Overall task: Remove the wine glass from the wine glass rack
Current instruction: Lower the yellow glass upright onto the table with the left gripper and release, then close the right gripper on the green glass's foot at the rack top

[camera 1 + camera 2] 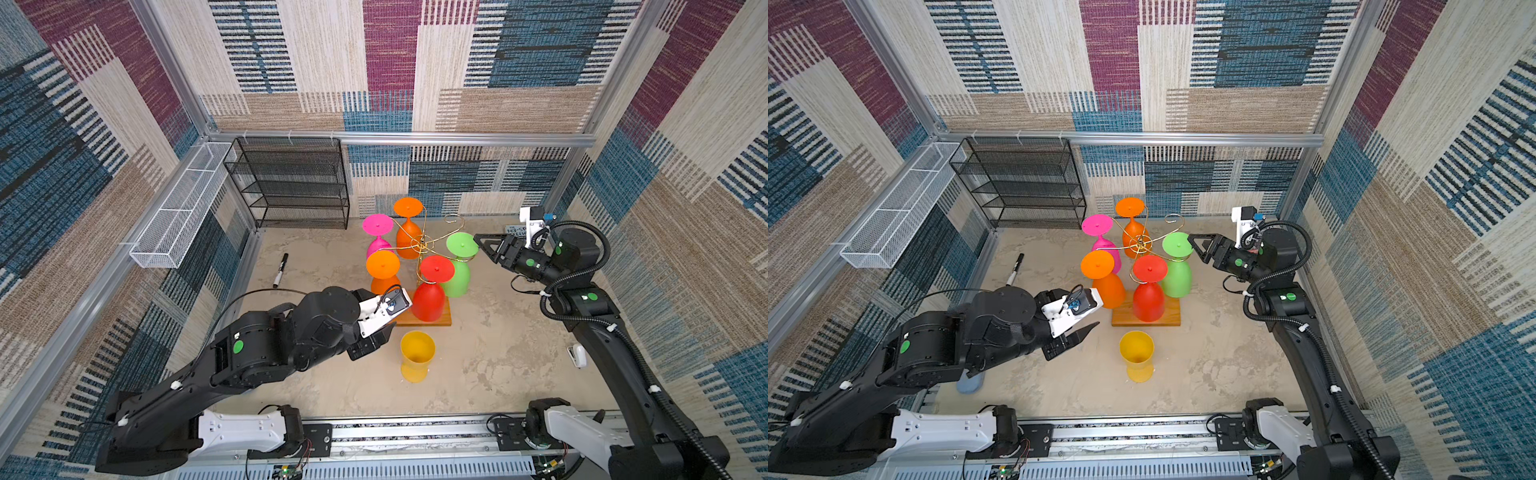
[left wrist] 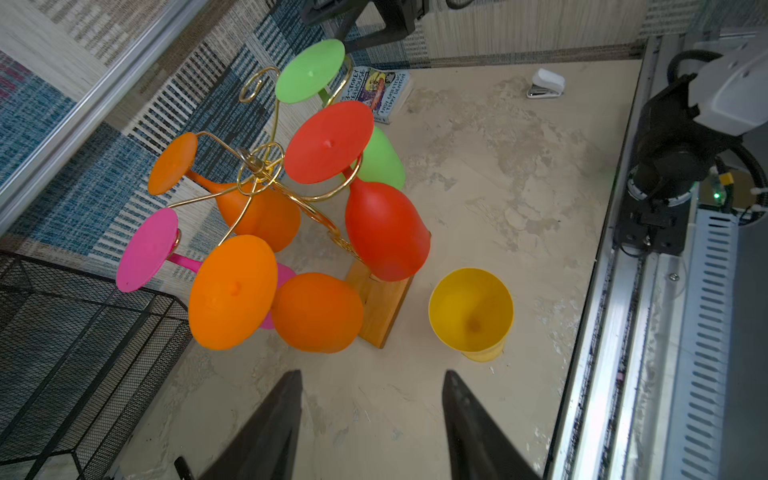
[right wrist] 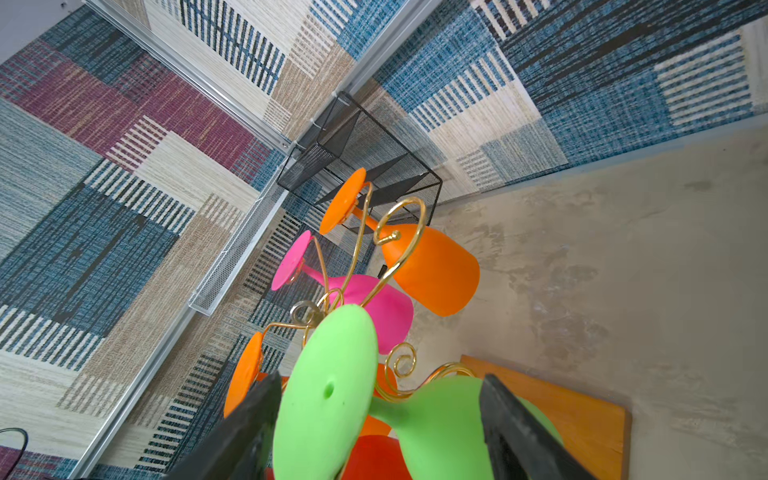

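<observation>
The right gripper [image 3: 380, 382] is bracketing the green wine glass [image 3: 328, 395], fingers [image 3: 253, 424] apart, apparently not touching; centre on the stem [image 3: 384, 409] before clamping; the left gripper [image 2: 372, 374] is hanging empty, fingers [image 2: 274, 419] apart.

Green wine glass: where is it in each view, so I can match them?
Top view: green wine glass right of centre, beside the right gripper.
Top view: green wine glass just right of centre.
Left wrist: green wine glass beyond the red wine glass.
Right wrist: green wine glass nearest the camera, between the fingers.
Shared landmark: the wooden base of the wine glass rack.
</observation>
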